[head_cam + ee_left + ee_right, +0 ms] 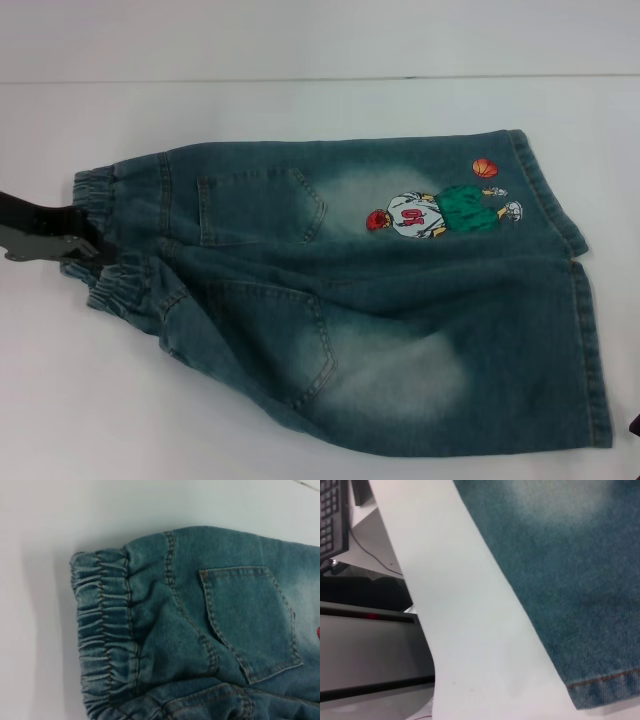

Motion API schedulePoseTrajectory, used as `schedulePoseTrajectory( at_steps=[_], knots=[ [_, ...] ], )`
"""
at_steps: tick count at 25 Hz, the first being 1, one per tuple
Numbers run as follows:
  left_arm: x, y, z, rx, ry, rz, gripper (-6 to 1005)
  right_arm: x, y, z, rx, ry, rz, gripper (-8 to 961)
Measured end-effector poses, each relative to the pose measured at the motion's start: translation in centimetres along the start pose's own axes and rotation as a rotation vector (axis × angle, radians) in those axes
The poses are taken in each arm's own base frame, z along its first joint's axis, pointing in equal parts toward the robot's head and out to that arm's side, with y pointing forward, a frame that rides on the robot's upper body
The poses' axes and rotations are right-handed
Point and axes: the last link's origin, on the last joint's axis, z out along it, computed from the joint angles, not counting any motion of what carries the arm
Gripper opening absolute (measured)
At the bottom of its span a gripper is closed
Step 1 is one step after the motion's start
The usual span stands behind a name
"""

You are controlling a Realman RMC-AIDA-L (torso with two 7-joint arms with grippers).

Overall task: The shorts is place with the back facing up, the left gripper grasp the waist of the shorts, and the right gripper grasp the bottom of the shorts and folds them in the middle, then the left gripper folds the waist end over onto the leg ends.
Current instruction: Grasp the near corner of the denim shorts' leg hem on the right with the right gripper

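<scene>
The shorts (370, 290) lay spread on the white table (300, 110), back upward, both patch pockets showing and the embroidered cartoon (440, 212) on the far leg. The waist (100, 235) pointed to the robot's left, and the bottom of the shorts (580, 310) to its right. Both legs lay side by side, so neither fold was judged to have been made.

The left gripper (70, 240) was at the elastic band, its dark fingers reaching onto the ruched fabric. It appeared to be at or near its hold, but whether the fingers had closed on the cloth could not be told from the head view, and the left wrist view showed only the band and one back pocket (250, 622).

Of the right gripper only a dark sliver showed at the right edge of the head view, and its fingers could not be judged. The right wrist view showed a hem corner and a keyboard (332, 515) beyond the table.

Both grasps and both folds were judged outstanding.
</scene>
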Motion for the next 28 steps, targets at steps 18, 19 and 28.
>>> schedulePoseTrajectory(
  at_steps=[18,19,28],
  knots=[
    [0.2,0.2,0.0,-0.002,0.003,0.008,38,-1.0,0.1,0.2,0.005,0.021,-0.028,866],
    [0.2,0.2,0.0,-0.002,0.003,0.007,38,-1.0,0.1,0.3,0.005,0.024,-0.030,866],
    [0.1,0.1,0.1,-0.003,0.000,0.004,38,-1.5,0.1,0.8,0.008,0.053,-0.037,866]
  ],
)
